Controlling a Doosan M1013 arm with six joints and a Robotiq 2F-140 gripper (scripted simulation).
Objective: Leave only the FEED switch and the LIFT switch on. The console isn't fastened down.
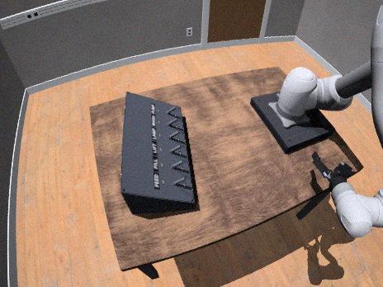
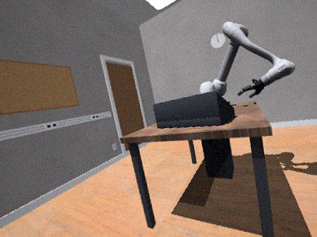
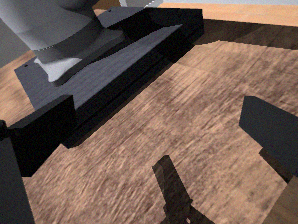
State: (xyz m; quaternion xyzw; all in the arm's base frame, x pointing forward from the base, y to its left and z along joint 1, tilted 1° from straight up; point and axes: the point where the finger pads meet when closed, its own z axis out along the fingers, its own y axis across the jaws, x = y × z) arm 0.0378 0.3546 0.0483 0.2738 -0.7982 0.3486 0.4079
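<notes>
The dark console [image 1: 138, 144] [image 2: 186, 111] sits toward the left of the table in the top view. Its sloping face carries a row of lever switches. The FEED switch [image 1: 182, 183] is at the near end, then FILL [image 1: 180, 167], then LIFT [image 1: 178, 151]; LAMP [image 1: 177, 135] and two more follow toward the far end. The levers and their shadows are too small to tell on from off. The exterior view shows only the console's back and side. My gripper [image 1: 328, 172] [image 2: 246, 95] [image 3: 158, 110] is open and empty, above the table's right end, far from the console.
The arm's white base [image 1: 293, 103] stands on a dark mounting plate [image 1: 289, 142] [image 3: 100, 90] at the table's far right, close to the gripper. The wooden table [image 1: 231, 165] [image 2: 183, 131] has its near edge below the gripper in the top view.
</notes>
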